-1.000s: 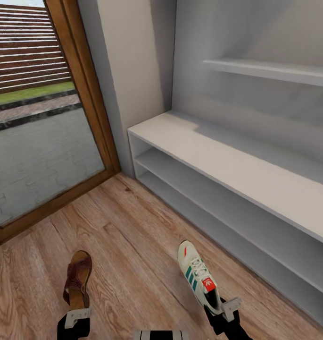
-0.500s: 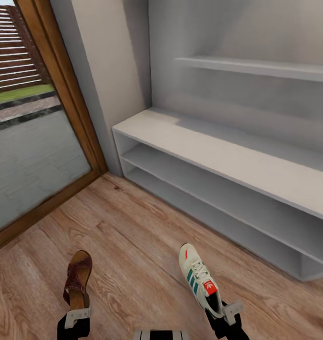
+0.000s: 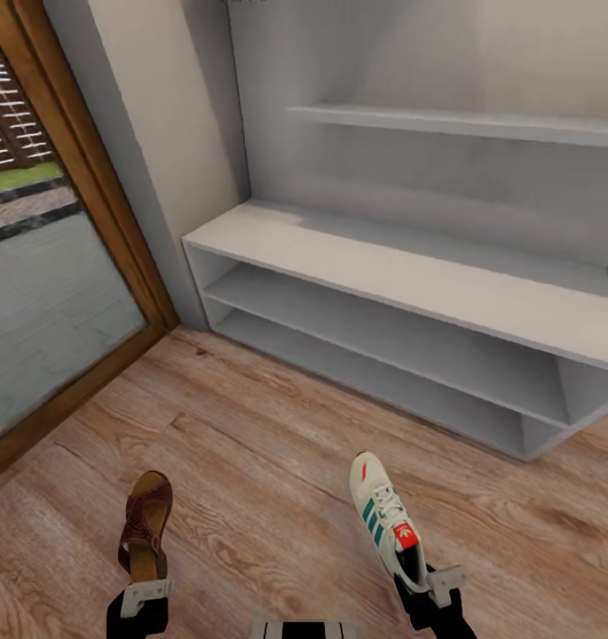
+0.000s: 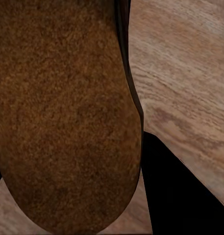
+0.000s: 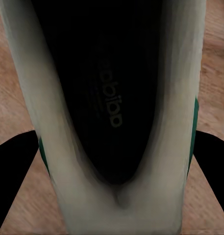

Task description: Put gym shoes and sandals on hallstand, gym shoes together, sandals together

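Note:
A brown sandal (image 3: 146,525) hangs low over the wood-grain corridor floor (image 3: 259,426), held at its heel by my left gripper (image 3: 146,592). Its tan footbed (image 4: 62,112) looms close in the left wrist view. At the lower right of the head view, my right gripper (image 3: 430,583) is shut on the heel of a cream gym shoe (image 3: 385,519) with green stripes and a red tongue label. The shoe's dark inside (image 5: 112,98) shows in the right wrist view. The pale grey hallstand (image 3: 410,271) stands ahead with bare bench top and two bare low shelves. The other sandal and gym shoe are out of view.
A glass door in a wooden frame (image 3: 90,204) runs along the left, with grey paving (image 3: 46,293) outside. A strip of cream wall (image 3: 161,133) separates it from the hallstand. An upper shelf (image 3: 463,122) juts out above the bench. Open floor lies between me and the stand.
The whole view has swung right: the door slid toward the left edge and the hallstand's right end came into sight. Both shoes stay held in the same grip.

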Robot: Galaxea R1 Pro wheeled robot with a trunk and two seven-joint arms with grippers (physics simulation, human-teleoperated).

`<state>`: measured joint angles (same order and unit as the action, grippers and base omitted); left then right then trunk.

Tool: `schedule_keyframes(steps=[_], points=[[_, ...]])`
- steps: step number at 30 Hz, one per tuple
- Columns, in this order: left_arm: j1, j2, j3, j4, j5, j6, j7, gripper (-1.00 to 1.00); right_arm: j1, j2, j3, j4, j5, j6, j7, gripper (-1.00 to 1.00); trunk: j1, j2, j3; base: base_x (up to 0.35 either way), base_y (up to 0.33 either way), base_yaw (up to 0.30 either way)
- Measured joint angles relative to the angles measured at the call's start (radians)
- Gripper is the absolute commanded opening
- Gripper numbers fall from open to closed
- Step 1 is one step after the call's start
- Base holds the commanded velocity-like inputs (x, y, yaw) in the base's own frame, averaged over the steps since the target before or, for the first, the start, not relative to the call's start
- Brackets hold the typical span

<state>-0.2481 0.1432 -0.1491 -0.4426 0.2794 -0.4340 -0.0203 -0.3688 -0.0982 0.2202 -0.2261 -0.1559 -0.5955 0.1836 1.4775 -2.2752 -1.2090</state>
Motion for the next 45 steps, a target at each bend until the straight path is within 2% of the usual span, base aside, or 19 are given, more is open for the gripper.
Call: schedule_keyframes(steps=[9,14,24,35,45], points=[[0.001,0.000,0.000,0.000,-0.001,-0.003,0.000,-1.00,0.000,0.001,-0.009,0.038,0.000,-0.003,0.000,-1.00,0.000,0.000,0.005,-0.022,0.136,-0.290],[0.023,0.000,0.000,-0.006,-0.001,-0.060,0.000,-1.00,0.000,-0.001,-0.011,0.048,-0.001,-0.020,0.000,-1.00,0.000,0.000,0.008,-0.001,0.008,-0.290],[0.029,0.000,-0.002,-0.014,-0.002,-0.082,-0.001,-1.00,0.000,-0.001,-0.013,0.067,-0.002,-0.035,-0.001,-1.00,0.000,0.000,0.016,0.000,0.001,-0.283],[0.029,-0.001,-0.001,-0.013,0.000,-0.083,-0.001,-1.00,0.000,0.002,-0.013,0.069,-0.001,-0.036,0.000,-1.00,0.042,-0.077,-0.009,0.000,0.000,-0.269],[0.029,-0.001,-0.001,-0.013,0.000,-0.084,0.000,-1.00,0.000,0.002,-0.013,0.068,-0.001,-0.036,0.000,-1.00,0.042,-0.077,0.001,0.000,0.000,-0.260]])
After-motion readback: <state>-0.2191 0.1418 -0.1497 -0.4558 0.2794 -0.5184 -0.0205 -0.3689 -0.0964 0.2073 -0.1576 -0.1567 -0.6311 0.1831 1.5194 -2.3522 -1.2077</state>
